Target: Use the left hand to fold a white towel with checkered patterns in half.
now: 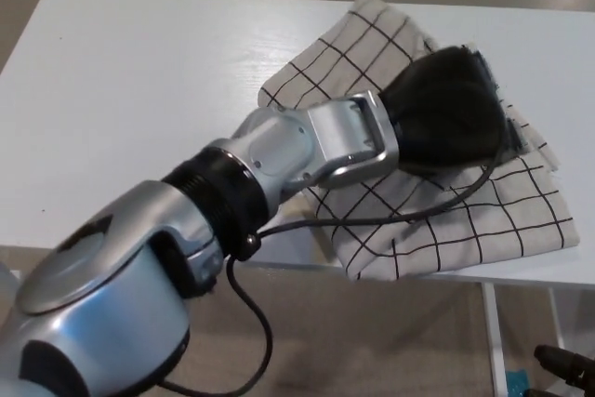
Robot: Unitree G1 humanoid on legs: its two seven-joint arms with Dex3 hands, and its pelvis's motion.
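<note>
Your left arm [186, 258] fills the lower left of the frame and reaches up to the centre right. There your left hand [446, 109] is above the towel [446, 220]; you cannot tell its fingers' state. The towel lies doubled at the table's [121, 109] front edge.

Soft cloth, brushed metal and a smooth matt tabletop

The white woven-cloth towel with thin black checks [437, 230] looks soft and matt, creased at its 3 o'clock edge. The flat white table [139, 90] is smooth with a faint sheen. The left arm's silver forearm shell [279, 151] looks like satin metal; the black left hand [446, 109] appears matt, like rubbery plastic. A glossy black cable [372, 220] crosses the cloth.
</note>
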